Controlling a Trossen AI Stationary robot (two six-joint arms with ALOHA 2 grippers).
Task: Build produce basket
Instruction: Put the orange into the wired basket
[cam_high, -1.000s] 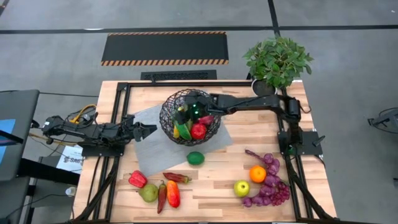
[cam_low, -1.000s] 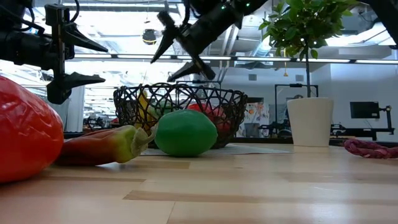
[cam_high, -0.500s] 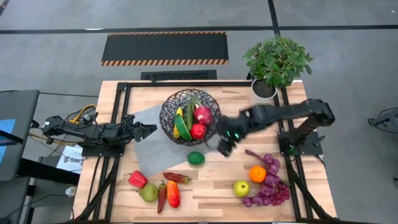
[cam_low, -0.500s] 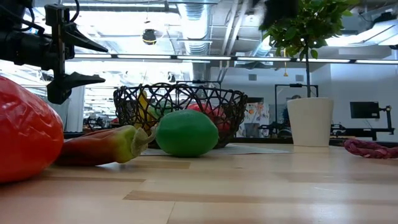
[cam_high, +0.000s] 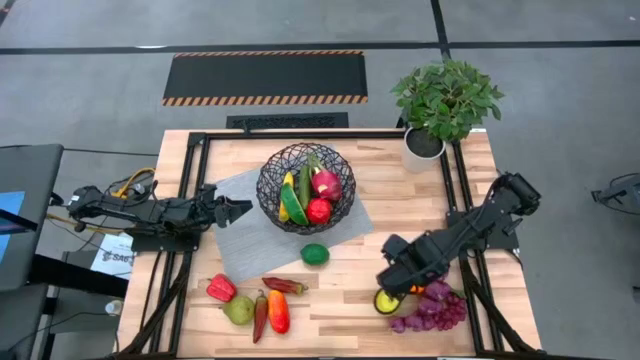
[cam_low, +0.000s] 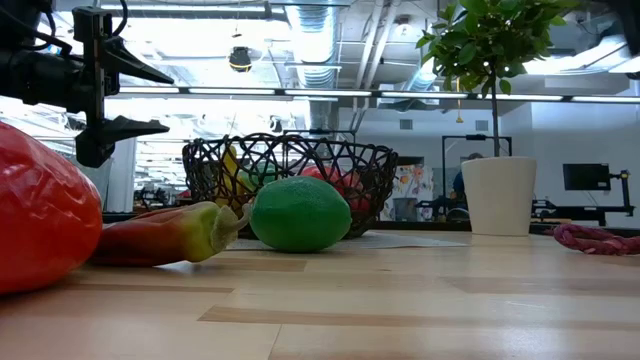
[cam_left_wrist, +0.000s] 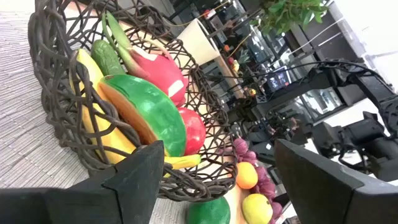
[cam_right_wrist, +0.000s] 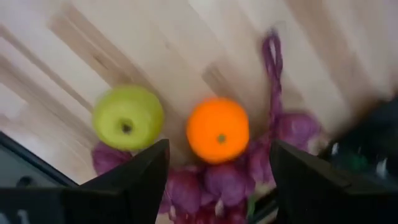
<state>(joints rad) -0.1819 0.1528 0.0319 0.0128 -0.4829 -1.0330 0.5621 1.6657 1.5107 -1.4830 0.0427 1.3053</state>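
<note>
The black wire basket (cam_high: 305, 187) stands on a grey mat (cam_high: 245, 245). It holds a banana, a watermelon slice (cam_left_wrist: 152, 112), a cucumber, a dragon fruit (cam_high: 326, 183) and a red apple. My right gripper (cam_high: 396, 287) hangs open, pointing down, above the orange (cam_right_wrist: 217, 129) and the green apple (cam_right_wrist: 127, 117), which lie beside purple grapes (cam_high: 437, 305); it touches neither. A lime (cam_high: 315, 254) lies in front of the basket. My left gripper (cam_high: 238, 210) waits open and level, just left of the basket.
Red peppers (cam_high: 221, 288), chillies, a pear (cam_high: 238, 310) and an orange-red pepper (cam_high: 278, 311) lie near the front left. A potted plant (cam_high: 445, 100) stands at the back right corner. Bare wood shows between the lime and the right gripper.
My right gripper has left the basket and swung toward the table's near right, tipping from a slant until it points straight down. It now hangs over the orange and the green apple. The basket and its produce have stayed put.
</note>
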